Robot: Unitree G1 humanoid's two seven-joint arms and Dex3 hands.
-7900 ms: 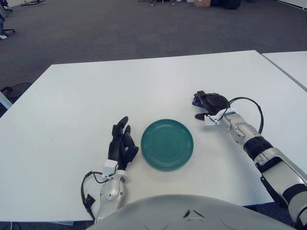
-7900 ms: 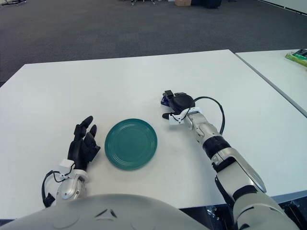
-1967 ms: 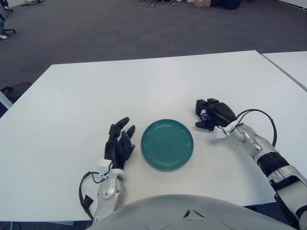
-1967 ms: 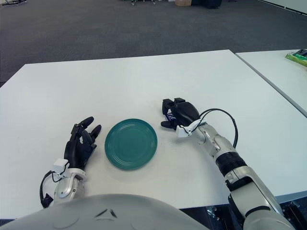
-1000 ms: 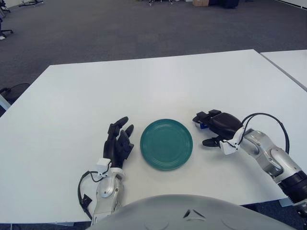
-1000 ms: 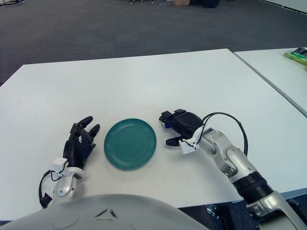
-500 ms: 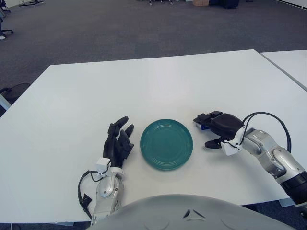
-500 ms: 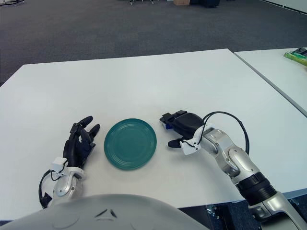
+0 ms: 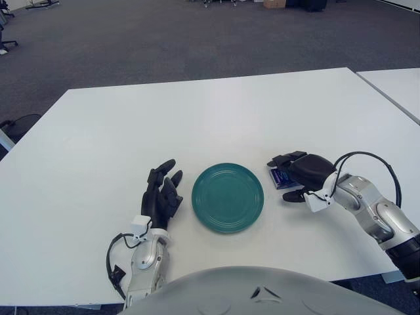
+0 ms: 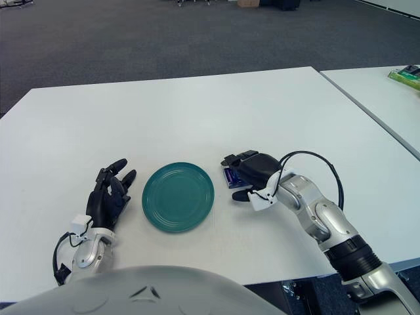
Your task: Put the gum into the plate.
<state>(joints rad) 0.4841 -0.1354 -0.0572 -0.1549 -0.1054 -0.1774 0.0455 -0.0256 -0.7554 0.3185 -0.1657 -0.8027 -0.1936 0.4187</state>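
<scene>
Right hand (image 9: 303, 172) curled over blue gum (image 9: 283, 177) at plate's (image 9: 228, 197) three o'clock, left hand (image 9: 161, 197) spread at nine, white table (image 9: 98, 138).

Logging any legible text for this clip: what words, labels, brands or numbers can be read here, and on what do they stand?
None can be read.
gum pack: blue wrapper under the right hand, any print too small to read.
plate: plain teal, no markings.
left hand, showing left of the plate: no legible label.
green item on the neighbouring table: too small to read.
</scene>
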